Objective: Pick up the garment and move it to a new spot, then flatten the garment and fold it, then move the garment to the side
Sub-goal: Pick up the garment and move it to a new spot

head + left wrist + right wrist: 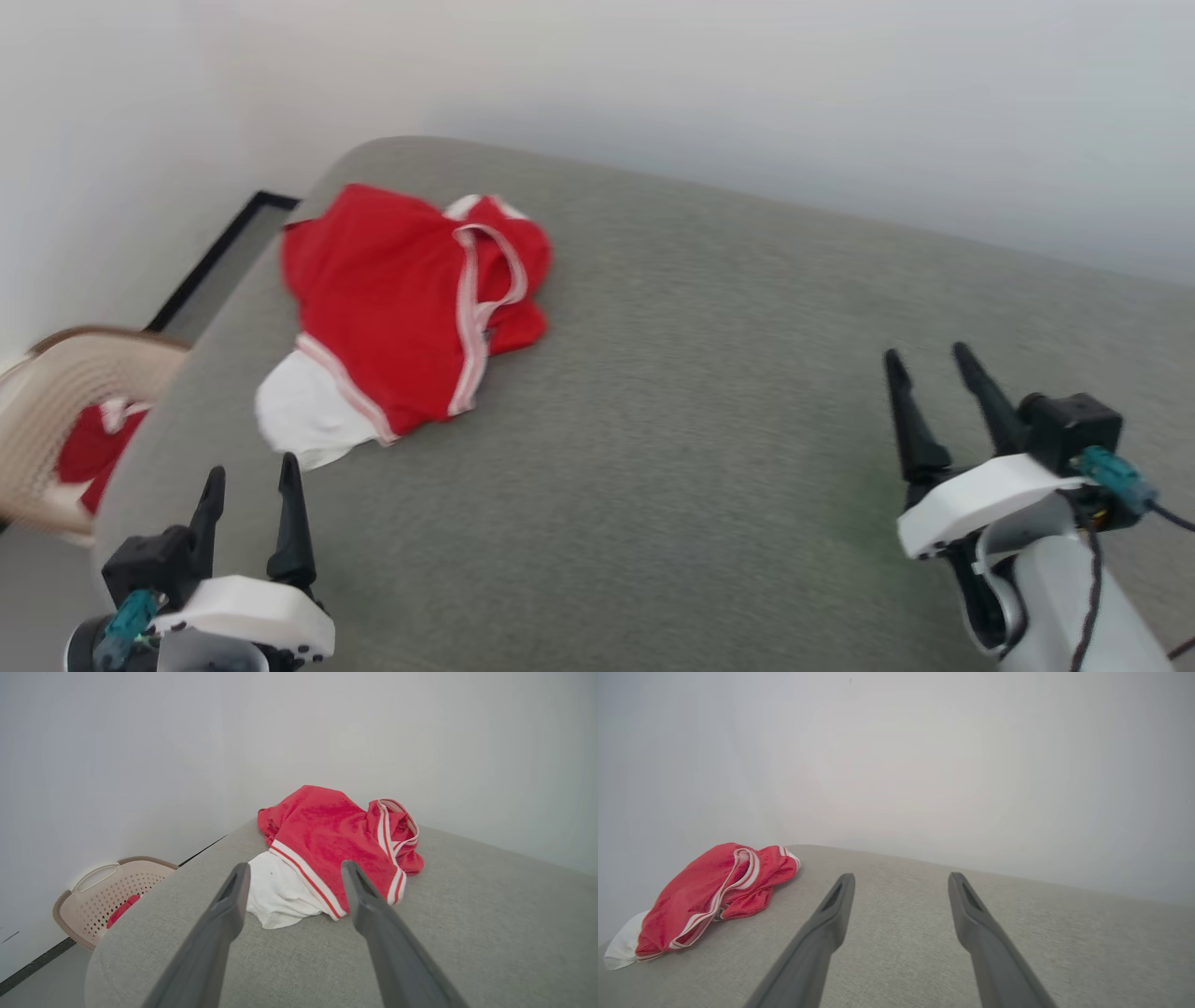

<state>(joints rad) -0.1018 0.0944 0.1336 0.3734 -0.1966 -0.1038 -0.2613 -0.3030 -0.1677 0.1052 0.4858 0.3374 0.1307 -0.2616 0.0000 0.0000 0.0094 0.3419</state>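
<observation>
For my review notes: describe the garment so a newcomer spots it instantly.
On the grey surface, toward its far left end, lies the garment: a crumpled red shirt with white sleeve end and stripes. The other red cloth sits off the surface, inside a beige basket.

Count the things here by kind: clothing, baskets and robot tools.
Clothing: 2, the garment on the grey surface, a red bundle in the basket
Baskets: 1
Tools: 2, left tool and right tool, both open
Total: 5

Soft red jersey garment [392, 308], white cloth ends, matt grey woven upholstery [700, 448], perforated beige plastic basket [65, 392], matt dark fingers [292, 532] on left gripper [252, 467], right gripper [926, 352]
</observation>
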